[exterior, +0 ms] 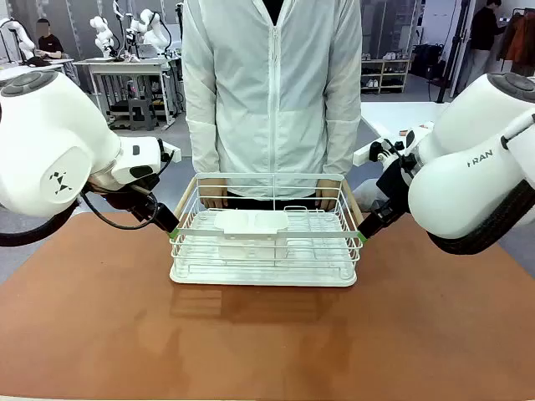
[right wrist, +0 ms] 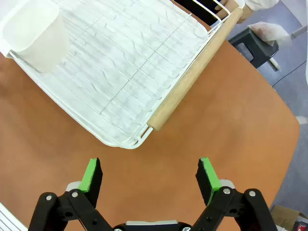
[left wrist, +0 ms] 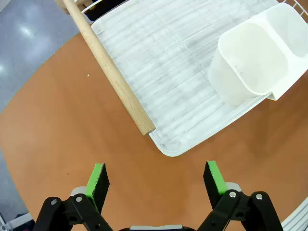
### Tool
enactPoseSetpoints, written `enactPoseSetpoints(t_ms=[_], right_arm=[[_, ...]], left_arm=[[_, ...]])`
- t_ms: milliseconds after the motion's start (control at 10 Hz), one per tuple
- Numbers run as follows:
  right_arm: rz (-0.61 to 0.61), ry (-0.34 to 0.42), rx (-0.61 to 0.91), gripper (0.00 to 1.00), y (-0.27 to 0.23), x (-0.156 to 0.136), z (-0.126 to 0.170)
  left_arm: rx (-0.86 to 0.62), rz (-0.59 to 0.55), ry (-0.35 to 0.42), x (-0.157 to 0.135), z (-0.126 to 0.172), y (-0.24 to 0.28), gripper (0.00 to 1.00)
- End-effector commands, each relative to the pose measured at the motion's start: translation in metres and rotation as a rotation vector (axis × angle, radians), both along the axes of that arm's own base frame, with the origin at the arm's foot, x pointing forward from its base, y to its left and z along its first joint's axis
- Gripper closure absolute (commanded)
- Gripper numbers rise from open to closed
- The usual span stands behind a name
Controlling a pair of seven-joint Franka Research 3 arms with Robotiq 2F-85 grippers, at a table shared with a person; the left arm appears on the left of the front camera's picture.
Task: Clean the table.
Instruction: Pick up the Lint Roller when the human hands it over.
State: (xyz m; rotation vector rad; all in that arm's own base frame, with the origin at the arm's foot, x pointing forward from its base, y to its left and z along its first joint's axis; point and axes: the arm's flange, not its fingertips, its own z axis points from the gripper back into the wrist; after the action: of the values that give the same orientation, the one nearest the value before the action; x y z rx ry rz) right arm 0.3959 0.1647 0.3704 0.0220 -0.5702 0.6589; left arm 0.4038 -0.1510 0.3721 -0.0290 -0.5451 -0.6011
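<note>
The reddish-brown table (exterior: pixel 251 342) carries a white wire rack (exterior: pixel 266 251) with a wooden handle on each side. My left gripper (exterior: pixel 173 233) hangs open at the rack's near left corner. In the left wrist view its green pads (left wrist: pixel 98 179) stand wide apart just short of the end of the left wooden handle (left wrist: pixel 113 72). My right gripper (exterior: pixel 361 236) is open at the near right corner. In the right wrist view the right gripper (right wrist: pixel 149 174) has nothing between its fingers, and the end of the right wooden handle (right wrist: pixel 195 67) lies just ahead.
A person in a white jacket stands at the far side, with one hand (exterior: pixel 215 196) and the other hand (exterior: pixel 328 196) at the rack's far rim. A white cup holder (left wrist: pixel 250 62) hangs on the rack's front wall (exterior: pixel 251 221). Bare tabletop stretches in front of the rack.
</note>
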Motion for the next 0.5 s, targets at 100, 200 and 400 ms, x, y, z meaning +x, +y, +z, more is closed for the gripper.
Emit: enactPoseSetpoints(t_ms=[100, 200, 400], right_arm=[[0.0, 0.0, 0.0, 0.0, 0.0, 0.0, 0.0001], [0.0, 0.0, 0.0, 0.0, 0.0, 0.0, 0.0001], [0.0, 0.0, 0.0, 0.0, 0.0, 0.0, 0.0001]], left_arm=[[0.0, 0.0, 0.0, -0.0001, 0.0, -0.0002, 0.0], [0.0, 0.0, 0.0, -0.0001, 0.0, -0.0002, 0.0], [0.0, 0.0, 0.0, -0.0001, 0.0, -0.0002, 0.0]])
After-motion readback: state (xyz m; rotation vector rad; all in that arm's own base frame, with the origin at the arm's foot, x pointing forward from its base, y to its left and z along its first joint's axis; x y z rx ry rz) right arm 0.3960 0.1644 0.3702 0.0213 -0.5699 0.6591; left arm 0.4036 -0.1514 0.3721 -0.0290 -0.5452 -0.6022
